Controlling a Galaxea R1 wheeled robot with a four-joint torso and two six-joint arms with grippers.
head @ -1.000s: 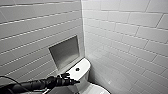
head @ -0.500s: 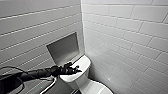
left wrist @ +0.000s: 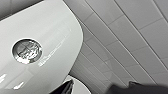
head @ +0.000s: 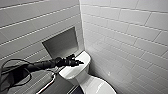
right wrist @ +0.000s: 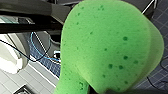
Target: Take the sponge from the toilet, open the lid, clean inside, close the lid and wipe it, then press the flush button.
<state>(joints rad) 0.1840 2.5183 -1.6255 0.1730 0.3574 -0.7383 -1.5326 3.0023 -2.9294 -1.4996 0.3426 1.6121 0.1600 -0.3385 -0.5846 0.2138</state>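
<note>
Sponge [right wrist: 107, 45], bright green and pocked with small holes, is pinched at its narrow end in the right gripper [right wrist: 100, 91]. The fingers are closed on it, so the foam bulges wide beyond the grip. Behind it a white curve of the toilet [right wrist: 10, 57] shows next to grey floor tiles and a loop of blue cable [right wrist: 37, 47]. How far the sponge is from the tank top cannot be told.

The tank top [head: 85, 58] is white, glossy and rounded, tucked into the corner where two white-tiled walls [head: 125, 37] meet. The left arm reaches in over it, and the left gripper [head: 78, 62] hangs just above its surface, pointing across it toward the far wall. This gripper is open.

In the left wrist view the flush button [left wrist: 27, 50], round with a shiny ring, sits in the middle of the tank top, close beneath the wrist. Whether the gripper touches it cannot be told.

The lid [head: 98, 86] lies down over the bowl on the near side of the tank top. Above the tank top a grey rectangular niche [head: 61, 43] is recessed in the wall. Beside the tank top, under the arm, a chrome rail [head: 51, 80] runs along the wall.
</note>
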